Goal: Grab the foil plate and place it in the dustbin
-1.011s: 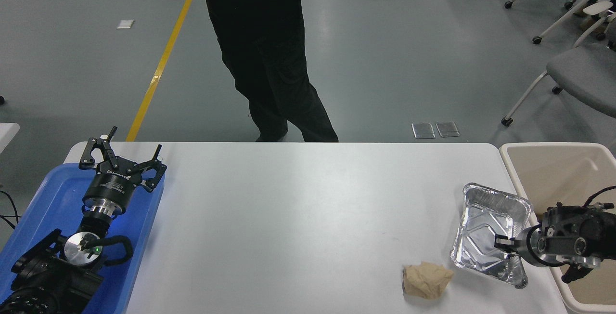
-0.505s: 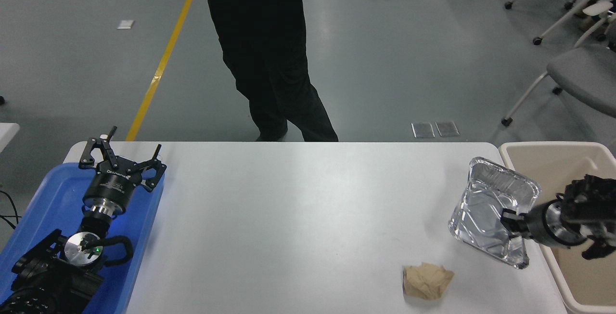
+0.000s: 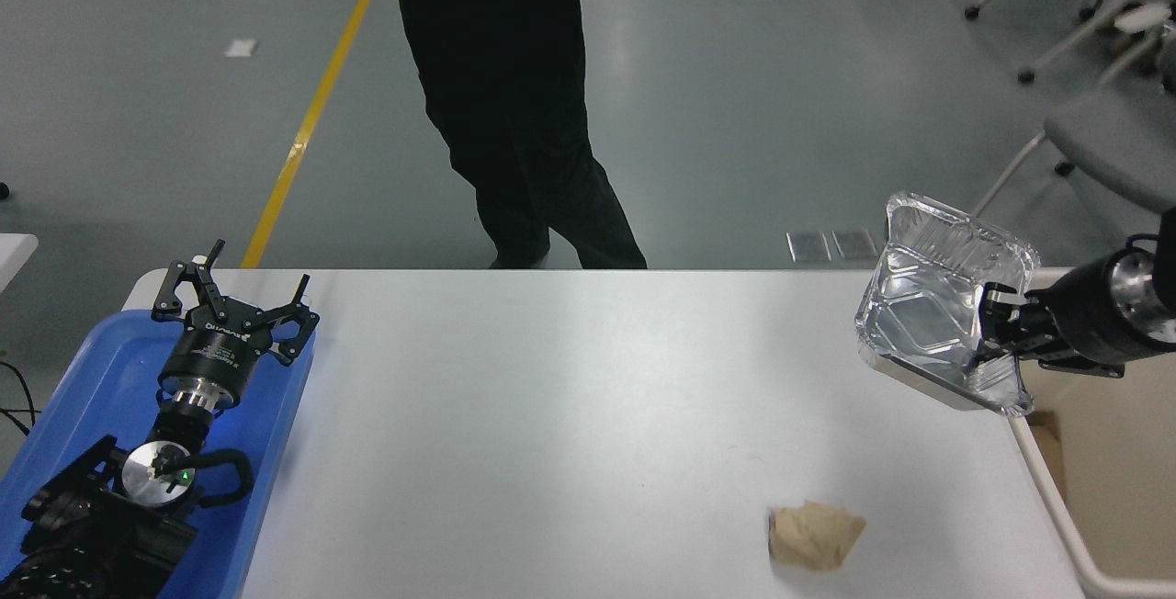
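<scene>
The shiny silver foil plate hangs tilted in the air above the table's right edge, its open side facing up toward my head camera. My right gripper is shut on the plate's right rim and comes in from the right edge. The cream dustbin stands just beyond the table's right edge, partly cut off by the frame; the plate is over the table's edge next to the bin's rim. My left gripper is open and parked over the blue tray at the lower left.
A crumpled tan paper wad lies on the white table near the front right. A blue tray sits at the left edge. A person in black stands at the far side. Chairs stand at the back right.
My right gripper has lifted the foil plate off the table and carried it up and away from me, toward the dustbin side. The left arm has not moved.
</scene>
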{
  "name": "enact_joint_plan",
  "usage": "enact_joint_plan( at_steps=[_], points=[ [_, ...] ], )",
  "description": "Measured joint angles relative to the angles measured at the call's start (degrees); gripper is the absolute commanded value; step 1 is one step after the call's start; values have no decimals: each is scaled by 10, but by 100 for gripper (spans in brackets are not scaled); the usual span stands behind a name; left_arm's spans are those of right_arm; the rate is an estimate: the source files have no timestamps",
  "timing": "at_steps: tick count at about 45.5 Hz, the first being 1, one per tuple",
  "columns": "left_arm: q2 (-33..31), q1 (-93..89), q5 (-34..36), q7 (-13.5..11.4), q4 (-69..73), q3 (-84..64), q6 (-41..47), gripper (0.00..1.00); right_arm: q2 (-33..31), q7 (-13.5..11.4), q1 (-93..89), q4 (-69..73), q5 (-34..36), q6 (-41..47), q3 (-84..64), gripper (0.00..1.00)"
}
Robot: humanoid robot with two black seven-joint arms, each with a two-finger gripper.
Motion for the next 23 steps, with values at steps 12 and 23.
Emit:
enact_joint_plan(
  at_steps=[12,23],
  points=[
    [0,0,0,0,0,0,0,99,7,-1,113,10,17,63,-40,0],
    [0,0,0,0,0,0,0,99,8,-3,142,6,22,76,-71,0]
  ],
)
